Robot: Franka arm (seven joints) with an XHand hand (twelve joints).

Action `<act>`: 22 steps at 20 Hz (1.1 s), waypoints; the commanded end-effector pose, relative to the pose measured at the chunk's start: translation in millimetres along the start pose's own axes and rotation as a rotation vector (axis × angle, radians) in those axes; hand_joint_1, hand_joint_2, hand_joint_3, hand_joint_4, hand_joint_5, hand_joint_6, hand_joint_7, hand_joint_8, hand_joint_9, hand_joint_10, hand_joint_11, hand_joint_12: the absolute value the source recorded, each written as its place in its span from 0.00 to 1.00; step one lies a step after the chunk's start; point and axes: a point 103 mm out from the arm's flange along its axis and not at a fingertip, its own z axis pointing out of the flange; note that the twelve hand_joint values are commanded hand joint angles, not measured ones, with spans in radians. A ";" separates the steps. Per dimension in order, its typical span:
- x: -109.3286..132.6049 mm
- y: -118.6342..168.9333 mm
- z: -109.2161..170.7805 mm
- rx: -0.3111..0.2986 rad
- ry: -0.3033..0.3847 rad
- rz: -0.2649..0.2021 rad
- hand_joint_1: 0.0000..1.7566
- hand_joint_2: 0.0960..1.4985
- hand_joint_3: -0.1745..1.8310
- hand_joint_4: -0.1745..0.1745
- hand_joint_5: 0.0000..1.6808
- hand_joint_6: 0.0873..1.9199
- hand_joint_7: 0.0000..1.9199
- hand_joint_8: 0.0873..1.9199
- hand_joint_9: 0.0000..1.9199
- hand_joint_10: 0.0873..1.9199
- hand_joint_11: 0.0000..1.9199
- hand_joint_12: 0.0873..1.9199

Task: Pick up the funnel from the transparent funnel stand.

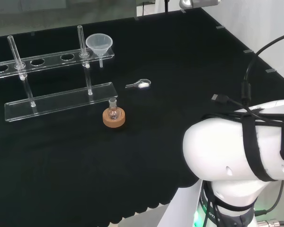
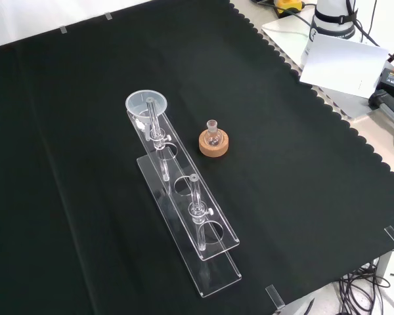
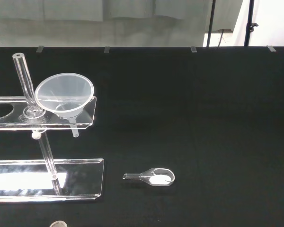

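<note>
A clear funnel point(image 1: 99, 44) sits in the end hole of the transparent funnel stand point(image 1: 57, 60), its spout hanging below the upper bar. In the front view the funnel point(image 2: 146, 105) is at the far end of the stand point(image 2: 184, 197). The wrist view has the funnel point(image 3: 65, 96) resting in the stand's bar point(image 3: 19, 120) beside an upright clear rod. The arm's white links point(image 1: 246, 151) stand at the head view's lower right.
A small round flask on a cork ring point(image 1: 114, 117) stands in front of the stand's base plate point(image 1: 59, 100); the cork ring point(image 2: 213, 141) is right of the stand in the front view. A small clear scoop with white powder point(image 1: 139, 84) lies on the cloth, also the scoop point(image 3: 154, 178).
</note>
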 end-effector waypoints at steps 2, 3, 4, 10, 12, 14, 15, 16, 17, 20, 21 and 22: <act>26.1 -0.8 0.1 -0.017 -0.038 0.004 0.02 0.88 0.10 0.54 0.11 0.00 0.00 0.18 0.06 0.31 0.03 0.69; 28.6 -0.7 0.0 -0.017 -0.035 0.005 0.01 0.89 0.11 0.54 0.12 0.00 0.00 0.18 0.06 0.30 0.02 0.69; 26.6 -0.6 -0.1 -0.016 -0.028 0.005 0.00 0.90 0.11 0.54 0.12 0.00 0.00 0.18 0.05 0.30 0.02 0.69; 28.5 1.3 0.2 -0.009 -0.032 0.014 0.00 0.91 0.11 0.54 0.12 0.00 0.00 0.17 0.06 0.30 0.02 0.69; 13.3 3.9 2.0 0.001 -0.019 0.018 0.00 0.91 0.11 0.54 0.12 0.00 0.00 0.17 0.06 0.30 0.02 0.69; 3.0 8.9 4.7 0.005 -0.030 0.008 0.00 0.91 0.11 0.54 0.12 0.00 0.00 0.18 0.06 0.30 0.02 0.69; 1.3 11.0 6.1 0.007 -0.033 0.008 0.00 0.90 0.11 0.54 0.12 0.00 0.00 0.18 0.06 0.30 0.02 0.69; 1.8 12.0 7.6 0.007 -0.027 0.015 0.00 0.90 0.11 0.54 0.12 0.00 0.00 0.18 0.06 0.30 0.02 0.69; 1.0 12.6 9.0 0.009 -0.020 0.023 0.00 0.90 0.11 0.54 0.12 0.00 0.00 0.18 0.06 0.30 0.02 0.69; -0.8 13.8 13.7 0.017 -0.021 0.041 0.00 0.90 0.11 0.54 0.12 0.00 0.00 0.18 0.06 0.30 0.03 0.69; 0.1 14.3 15.4 0.020 -0.021 0.043 0.00 0.90 0.11 0.54 0.12 0.00 0.00 0.18 0.06 0.30 0.03 0.69; 1.8 15.7 17.9 0.024 -0.028 0.046 0.00 0.90 0.11 0.54 0.12 0.00 0.01 0.18 0.06 0.30 0.03 0.69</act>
